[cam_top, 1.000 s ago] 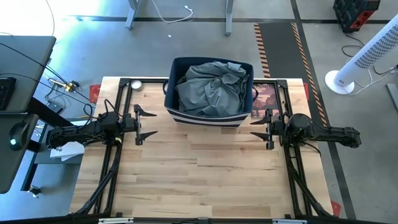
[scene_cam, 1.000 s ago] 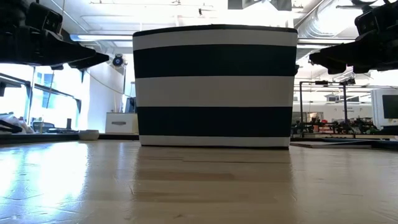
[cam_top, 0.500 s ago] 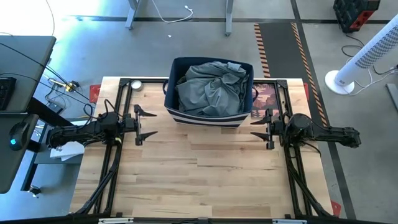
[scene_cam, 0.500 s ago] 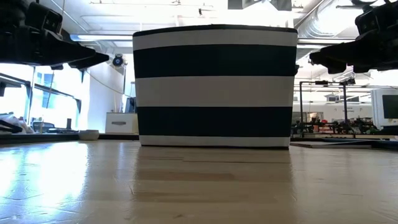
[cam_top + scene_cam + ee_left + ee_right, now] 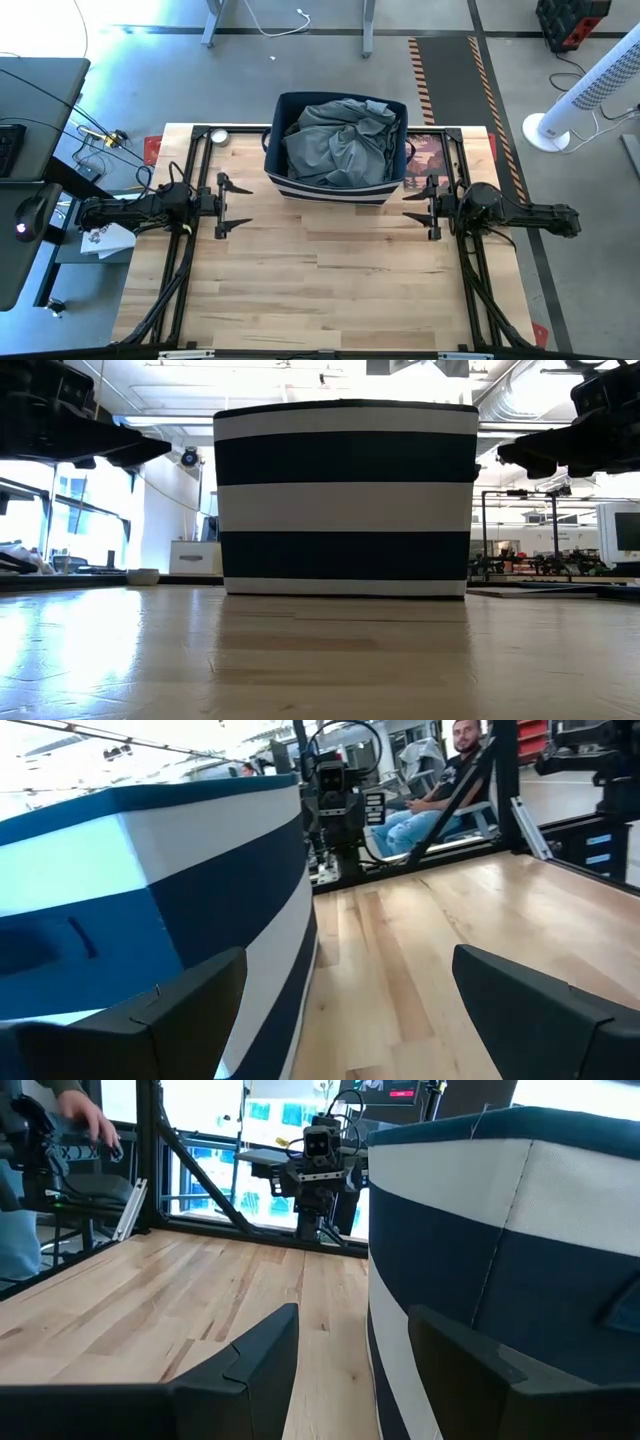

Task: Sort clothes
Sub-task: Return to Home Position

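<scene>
A pile of grey-green clothes (image 5: 340, 140) fills the navy bin with white stripes (image 5: 272, 150), which stands at the middle of the table's far edge. The bin's striped wall fills the middle of the low view (image 5: 345, 500). My left gripper (image 5: 240, 207) is open and empty, left of the bin's near corner, and the bin's wall shows beside it in its wrist view (image 5: 150, 890). My right gripper (image 5: 410, 205) is open and empty, right of the bin's near corner, with the bin's wall (image 5: 500, 1250) beside it. Both hover above the table. No other garments show.
Bare wooden table (image 5: 320, 290) lies in front of the bin. A small round object (image 5: 218, 136) sits at the far left corner and a dark printed mat (image 5: 430, 155) right of the bin. A person (image 5: 440, 790) sits beyond the table's right side; a hand (image 5: 90, 1120) shows beyond its near edge.
My left gripper has shifted a little toward the table's near edge, still open. The bin, the clothes and my right gripper have kept still.
</scene>
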Robot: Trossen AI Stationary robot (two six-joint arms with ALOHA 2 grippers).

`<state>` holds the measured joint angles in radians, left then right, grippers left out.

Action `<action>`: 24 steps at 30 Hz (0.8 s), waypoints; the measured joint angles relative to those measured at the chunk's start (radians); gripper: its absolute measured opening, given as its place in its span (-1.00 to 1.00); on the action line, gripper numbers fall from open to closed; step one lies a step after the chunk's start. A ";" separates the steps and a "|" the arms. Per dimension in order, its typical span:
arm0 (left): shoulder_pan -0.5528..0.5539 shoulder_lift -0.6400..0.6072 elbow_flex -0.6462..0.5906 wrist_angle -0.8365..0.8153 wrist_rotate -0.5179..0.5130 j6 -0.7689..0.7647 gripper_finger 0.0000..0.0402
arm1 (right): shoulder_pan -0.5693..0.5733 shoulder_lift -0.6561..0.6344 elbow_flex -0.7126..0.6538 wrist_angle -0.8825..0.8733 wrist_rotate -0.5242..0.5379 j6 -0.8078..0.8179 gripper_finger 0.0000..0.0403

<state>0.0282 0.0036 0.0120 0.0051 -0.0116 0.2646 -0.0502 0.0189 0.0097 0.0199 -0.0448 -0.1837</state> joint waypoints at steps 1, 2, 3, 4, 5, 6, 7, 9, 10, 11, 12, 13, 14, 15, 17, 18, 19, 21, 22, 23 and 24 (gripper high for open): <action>-0.005 0.000 0.000 0.000 0.000 0.000 0.76 | 0.000 0.000 0.000 0.000 0.000 0.000 -0.07; -0.009 0.000 0.000 0.000 0.000 0.000 0.76 | 0.000 0.000 0.000 0.000 0.000 0.000 -0.07; -0.012 0.000 0.000 0.000 0.000 0.000 0.76 | 0.000 0.000 0.000 0.000 0.000 0.000 -0.07; -0.012 0.000 0.000 0.000 0.000 0.000 0.76 | 0.000 0.000 0.000 0.000 0.000 0.000 -0.07; -0.012 0.000 0.000 0.000 0.000 0.000 0.76 | 0.000 0.000 0.000 0.000 0.000 0.000 -0.07; -0.012 0.000 0.000 0.000 0.000 0.000 0.76 | 0.000 0.000 0.000 0.000 0.000 0.000 -0.07; -0.012 0.000 0.000 0.000 0.000 0.000 0.76 | 0.000 0.000 0.000 0.000 0.000 0.000 -0.07; -0.012 0.000 0.000 0.000 0.000 0.000 0.76 | 0.000 0.000 0.000 0.000 0.000 0.000 -0.07; -0.012 0.000 0.000 0.000 0.000 0.000 0.76 | 0.000 0.000 0.000 0.000 0.000 0.000 -0.07; -0.012 0.000 0.000 0.000 0.000 0.000 0.76 | 0.000 0.000 0.000 0.000 0.000 0.000 -0.07; -0.012 0.000 0.000 0.000 0.000 0.000 0.76 | 0.000 0.000 0.000 0.000 0.000 0.000 -0.07; -0.012 0.000 0.000 0.000 0.000 0.000 0.76 | 0.000 0.000 0.000 0.000 0.000 0.000 -0.07; -0.012 0.000 0.000 0.000 0.000 0.000 0.76 | 0.000 0.000 0.000 0.000 0.000 0.000 -0.07; -0.012 0.000 0.000 0.000 0.000 0.000 0.76 | 0.000 0.000 0.000 0.000 0.000 0.000 -0.07; -0.012 0.000 0.000 0.000 0.000 0.000 0.76 | 0.000 0.000 0.000 0.000 0.000 0.000 -0.07; -0.012 0.000 0.000 0.000 0.000 0.000 0.76 | 0.000 0.000 -0.001 0.000 0.000 0.000 -0.07; -0.012 0.000 0.000 0.000 0.000 0.000 0.76 | 0.000 0.000 -0.001 0.000 0.000 0.000 -0.07; -0.011 0.000 0.000 0.000 0.000 0.000 0.76 | 0.000 0.000 -0.001 0.000 0.000 0.000 -0.07; -0.011 0.000 0.000 0.000 0.000 0.000 0.76 | 0.000 0.000 -0.001 0.000 0.000 0.000 -0.07; -0.011 0.000 0.000 0.000 0.000 0.000 0.76 | 0.000 0.000 -0.001 0.000 0.000 0.000 -0.07; -0.011 0.000 0.000 0.000 0.000 0.000 0.76 | 0.000 0.000 -0.001 0.000 0.000 0.000 -0.07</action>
<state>0.0170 0.0036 0.0120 0.0050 -0.0116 0.2646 -0.0502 0.0189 0.0090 0.0200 -0.0448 -0.1837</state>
